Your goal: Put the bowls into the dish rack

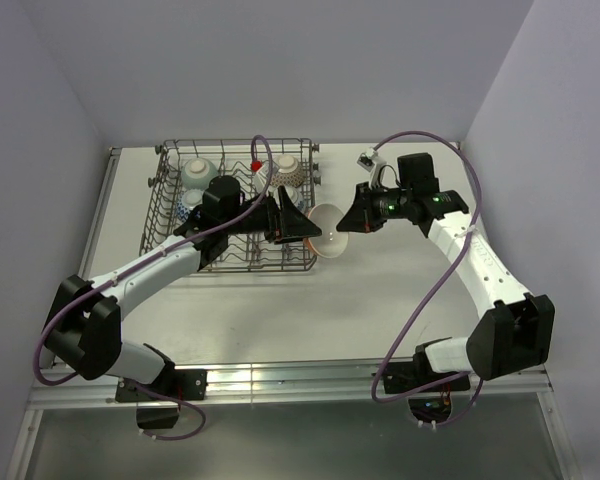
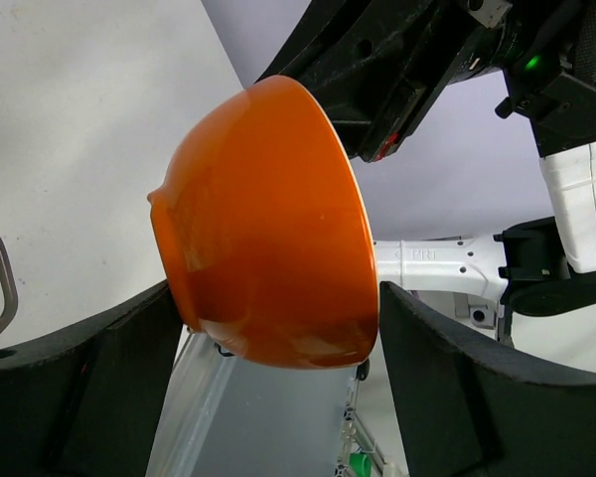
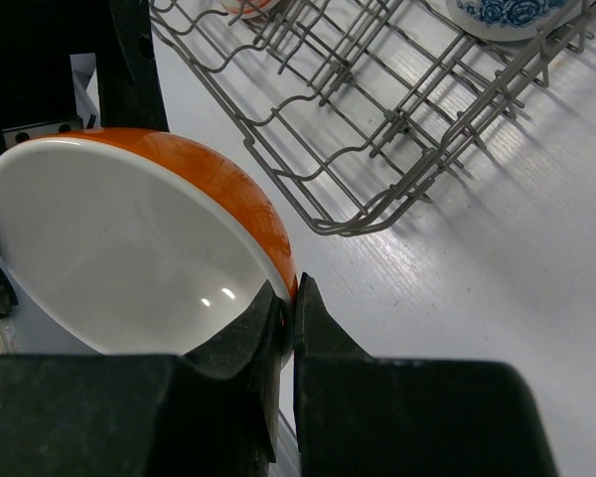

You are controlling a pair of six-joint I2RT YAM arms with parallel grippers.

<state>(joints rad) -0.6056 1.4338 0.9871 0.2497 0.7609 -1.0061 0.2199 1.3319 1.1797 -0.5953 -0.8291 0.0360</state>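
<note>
A bowl, orange outside and white inside (image 1: 327, 232), hangs on edge in the air just off the right end of the dish rack (image 1: 170, 215). My right gripper (image 3: 290, 298) is shut on this bowl's rim (image 3: 129, 258), one finger inside and one outside. My left gripper (image 2: 278, 338) straddles the same bowl (image 2: 268, 229) from the rack side. Its fingers (image 2: 89, 388) lie against the foot on one side and the rim on the other. At least four more bowls sit in the rack: pale green (image 1: 199, 172), two blue-white patterned (image 1: 188, 205) and a patterned one (image 1: 286, 168).
The grey wire rack (image 3: 377, 129) stands at the table's back left with rows of upright tines; a blue-patterned bowl (image 3: 502, 12) shows at its far side. Purple cables loop over both arms. Walls close in at the back and both sides.
</note>
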